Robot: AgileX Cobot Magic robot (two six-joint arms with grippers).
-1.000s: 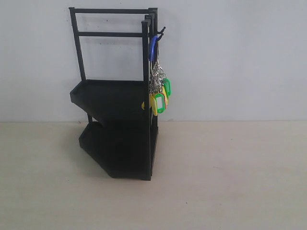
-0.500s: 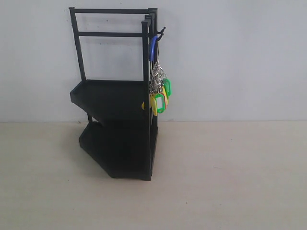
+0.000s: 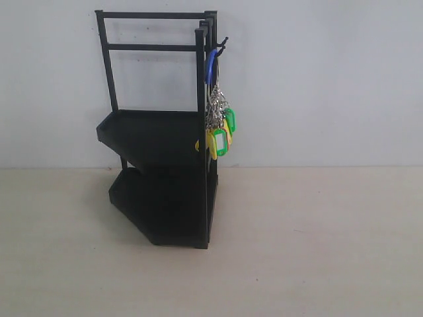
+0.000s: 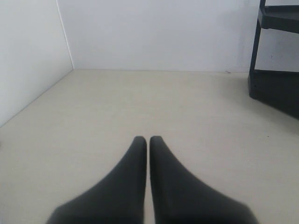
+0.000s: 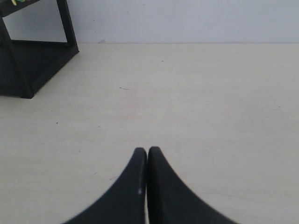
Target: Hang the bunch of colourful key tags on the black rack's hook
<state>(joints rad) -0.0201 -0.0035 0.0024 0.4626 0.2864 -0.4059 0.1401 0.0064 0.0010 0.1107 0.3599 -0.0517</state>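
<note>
The left gripper [image 4: 148, 140] is closed: its two black fingers [image 4: 133, 177] meet at the tips with only a hairline seam between them, and they grip nothing. The right gripper [image 5: 147, 150] is likewise closed and empty, fingertips pressed together. Both hang over bare beige table [image 3: 317, 238]. The colourful key tag bunch [image 3: 219, 129] is well apart from both pairs of fingers and touches neither. It hangs from the hook [image 3: 223, 45] at the top corner post of the black rack [image 3: 158, 178]. In the left wrist view only the rack's lower corner and one upright post [image 4: 275, 84] show, ahead of the fingertips and off to one side, with open table between; the bunch itself is out of that view. In the right wrist view the rack's base and posts [image 5: 28, 65] also lie ahead of the fingertips and off to one side, well apart, and a small scrap of yellow and green tag [image 5: 16, 2] shows at the picture's edge above the rack's frame. In the exterior view the bunch's blue sleeve [image 3: 209, 66] runs down from the hook along the post. Below it hang silvery chains [image 3: 215, 105], then the tags clustered against the post at the level of the upper shelf. A green tag [image 3: 219, 143] with a white window faces outward, with yellow tags [image 3: 211, 142] beside it. The bunch hangs clear of the table. The rack stands upright against a white wall [image 3: 317, 79].
</note>
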